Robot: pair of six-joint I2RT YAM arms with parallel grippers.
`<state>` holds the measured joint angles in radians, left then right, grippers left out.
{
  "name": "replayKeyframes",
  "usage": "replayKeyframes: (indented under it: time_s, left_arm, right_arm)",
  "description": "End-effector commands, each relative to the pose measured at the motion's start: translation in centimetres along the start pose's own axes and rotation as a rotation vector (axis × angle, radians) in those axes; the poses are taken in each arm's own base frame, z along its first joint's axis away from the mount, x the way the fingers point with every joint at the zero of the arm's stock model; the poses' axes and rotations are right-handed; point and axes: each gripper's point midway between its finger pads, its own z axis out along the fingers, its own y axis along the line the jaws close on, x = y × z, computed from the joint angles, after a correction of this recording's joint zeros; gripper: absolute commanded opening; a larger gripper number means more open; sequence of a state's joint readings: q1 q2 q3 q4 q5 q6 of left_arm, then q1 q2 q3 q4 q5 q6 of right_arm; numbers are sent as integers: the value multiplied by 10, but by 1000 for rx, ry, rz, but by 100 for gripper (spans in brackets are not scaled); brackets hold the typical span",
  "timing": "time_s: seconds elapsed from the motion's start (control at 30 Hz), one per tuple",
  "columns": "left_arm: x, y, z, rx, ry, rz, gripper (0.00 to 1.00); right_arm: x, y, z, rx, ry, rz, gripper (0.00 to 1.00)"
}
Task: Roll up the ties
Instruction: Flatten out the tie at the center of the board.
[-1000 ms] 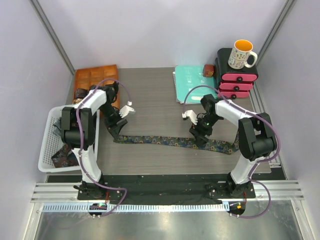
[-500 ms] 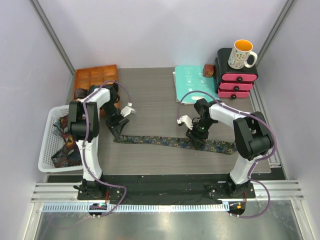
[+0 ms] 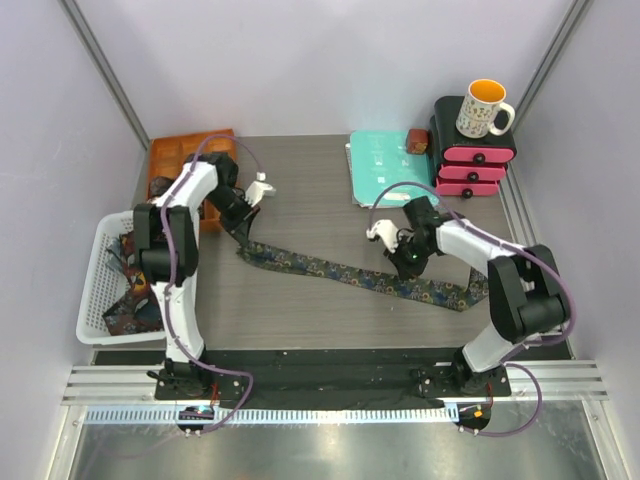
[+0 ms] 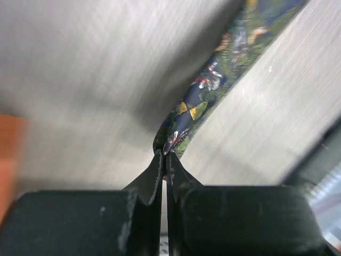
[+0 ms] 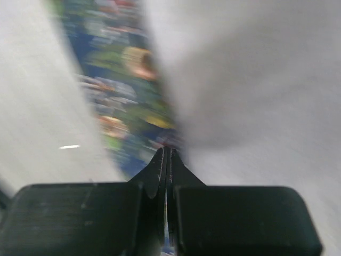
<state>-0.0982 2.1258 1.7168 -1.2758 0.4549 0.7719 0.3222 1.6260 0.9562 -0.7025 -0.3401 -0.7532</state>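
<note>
A: The tie [image 3: 340,272], is it cloth?
B: Woven cloth, printed, with a faint sheen.
A: And the table [image 3: 300,190]?
B: Matt grey wood-grain, finely streaked. The basket [image 3: 92,290] looks like white plastic lattice, the mug [image 3: 483,108] smooth glossy ceramic.

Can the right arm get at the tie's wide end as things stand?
Probably yes, but only after letting go. The right claw is shut on the tie partway along, and the wide end runs back under the right arm, away from the claw.
</note>
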Motion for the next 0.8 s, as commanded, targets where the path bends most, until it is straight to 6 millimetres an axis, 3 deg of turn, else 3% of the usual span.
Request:
replayKeyframes:
  time_s: [0.0, 0.03, 0.1, 0.13, 0.17, 0.2, 0.23, 0.27, 0.33, 0.4, 0.43, 0.47, 0.5, 0.53, 0.6, 0.63, 0.73, 0.77]
  left_arm:
    - [-53, -12, -50, -153, -268, 234, 0]
    - [-58, -14, -62, -224, -315, 342, 0]
    - [-64, -22, -68, -296, -354, 468, 0]
    - [-60, -32, -70, -351, -392, 555, 0]
    - [-63, -40, -73, -394, -414, 684, 0]
    - [-61, -47, -73, -423, -428, 768, 0]
    - [-46, -63, -67, -444, -438, 842, 0]
    - [-55, -69, -70, -495, -472, 985, 0]
    - [-41, -82, -56, -495, -492, 1068, 0]
    - [-45, -99, -69, -562, -547, 1205, 0]
    - [-37, -103, -59, -558, -548, 1233, 0]
    - [-45, -110, -75, -638, -597, 1297, 0]
    - [-45, -116, -75, -647, -622, 1328, 0]
    - [-41, -118, -70, -648, -628, 1346, 0]
    - [-41, -129, -76, -670, -651, 1413, 0]
    - [-41, -132, -78, -679, -656, 1431, 0]
    - [-37, -144, -81, -697, -653, 1522, 0]
    - [-35, -149, -85, -710, -658, 1541, 0]
  right_arm:
    - [-29, -70, -45, 357, -181, 31, 1]
    - [-34, -72, -58, 393, -219, 9, 1]
    - [-31, -62, -59, 379, -236, -29, 7]
    - [-25, -52, -57, 342, -216, -81, 21]
    - [-26, -45, -62, 329, -229, -107, 55]
    - [-28, -38, -62, 302, -248, -115, 72]
    - [-29, -32, -64, 276, -255, -119, 85]
    - [-36, -26, -68, 252, -287, -124, 99]
    - [-69, -13, -83, 169, -409, -131, 100]
    - [-100, -6, -95, 116, -489, -153, 100]
    - [-120, 8, -95, 69, -531, -190, 100]
    - [-132, 17, -94, 38, -550, -181, 100]
    - [-150, 20, -94, 20, -585, -208, 100]
    - [-166, 41, -90, -36, -612, -254, 100]
    - [-191, 53, -81, -61, -664, -291, 100]
    - [-204, 73, -71, -85, -671, -340, 100]
    - [-239, 92, -52, -97, -725, -430, 100]
    - [-256, 96, -54, -93, -756, -462, 100]
